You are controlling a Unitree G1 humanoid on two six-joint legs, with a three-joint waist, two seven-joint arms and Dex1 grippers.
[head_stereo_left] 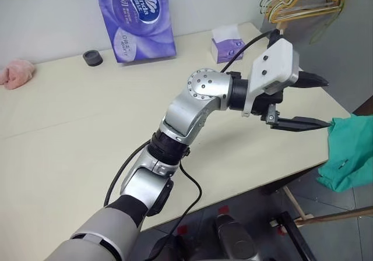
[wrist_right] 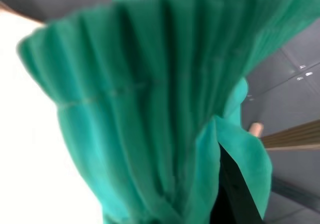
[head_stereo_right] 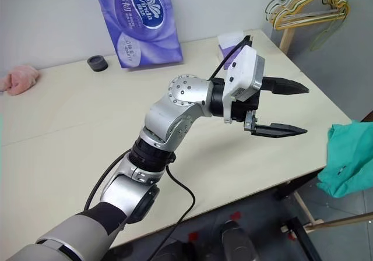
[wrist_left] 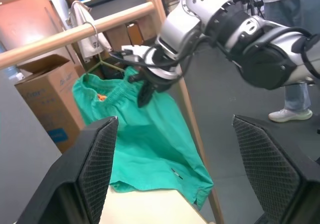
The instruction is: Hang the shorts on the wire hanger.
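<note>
The shorts (wrist_left: 145, 144) are soft, light teal cloth that will sag and fold under their own weight, so they look easy to lift but hard to keep spread. The gathered elastic waistband is the firmest part and, in my judgement, the best place to take hold, since the loose legs would slip and bunch. They hang past the table (head_stereo_left: 87, 127) edge, draped below the right gripper (wrist_left: 145, 86), just beyond the tips of the left gripper (head_stereo_left: 306, 101).

The right gripper is clamped on the waistband of the shorts, its black fingers pinched together in the gathered cloth with the rest of the garment trailing beneath it. A thin wire hanger (wrist_left: 92, 46) hangs by its hook from the wooden rail (wrist_left: 75, 31) just beside that gripper, above the waistband.

The left gripper stands wide apart and empty, held over the table, pointing toward the shorts and touching nothing.
</note>
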